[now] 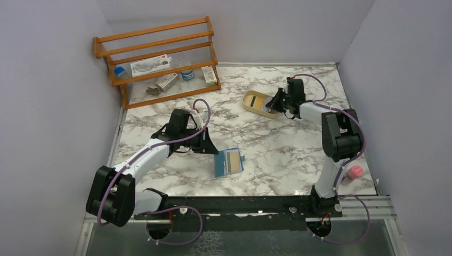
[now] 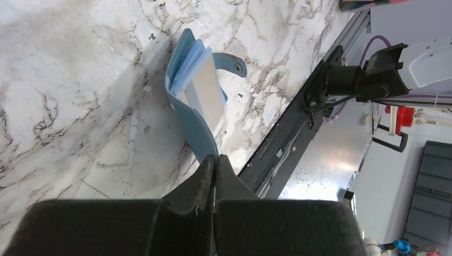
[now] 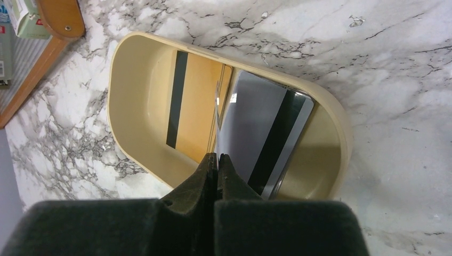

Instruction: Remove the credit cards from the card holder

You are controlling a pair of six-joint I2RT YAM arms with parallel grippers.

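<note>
Right wrist: right gripper (image 3: 216,156), fingers closed, hovering over two credit cards (image 3: 261,128) in tray (image 3: 133,96) near table's (image 1: 298,154) far edge. Left gripper (image 2: 215,158), closed, gripping card holder (image 2: 194,125) by its cover; remaining card likely needing reopened fingers.

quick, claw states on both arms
Left claw: closed, tips at the card holder cover; gripping it.
Right claw: closed, at the silver card in the tan tray; grip unclear.
</note>
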